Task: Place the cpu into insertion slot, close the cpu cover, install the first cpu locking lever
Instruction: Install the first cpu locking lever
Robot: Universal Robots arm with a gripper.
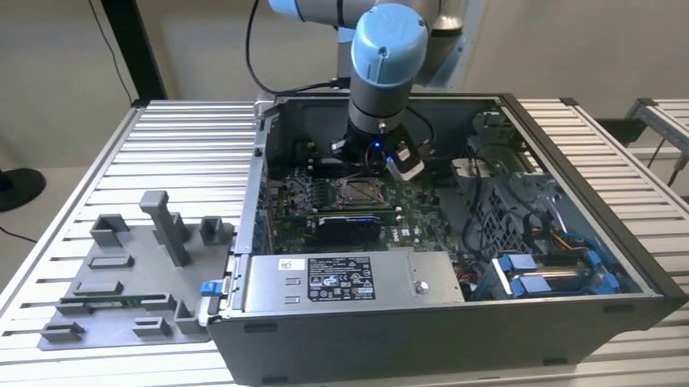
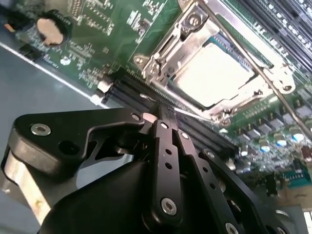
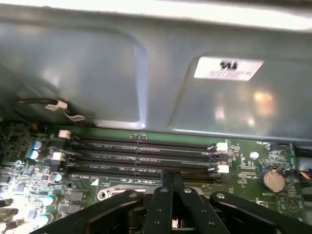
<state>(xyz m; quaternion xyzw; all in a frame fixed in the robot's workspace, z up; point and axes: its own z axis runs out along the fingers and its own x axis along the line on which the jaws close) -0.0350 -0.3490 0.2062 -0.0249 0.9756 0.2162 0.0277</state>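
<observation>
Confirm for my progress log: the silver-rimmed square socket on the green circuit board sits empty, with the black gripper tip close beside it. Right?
Not empty. In the second wrist view the silvery square cpu lies in the insertion slot, framed by the thin metal cpu cover. The black gripper tip is close beside it.

The cpu (image 2: 219, 73) is seen seated flat in the insertion slot (image 1: 357, 192), with its pale silvery top showing. The cpu cover (image 2: 168, 51), a thin silvery metal frame, is lowered over it and frames the top on all sides. A thin metal locking lever (image 2: 243, 52) is laid slanted along one edge of the cover. The slot is ringed by green circuit board.
</observation>
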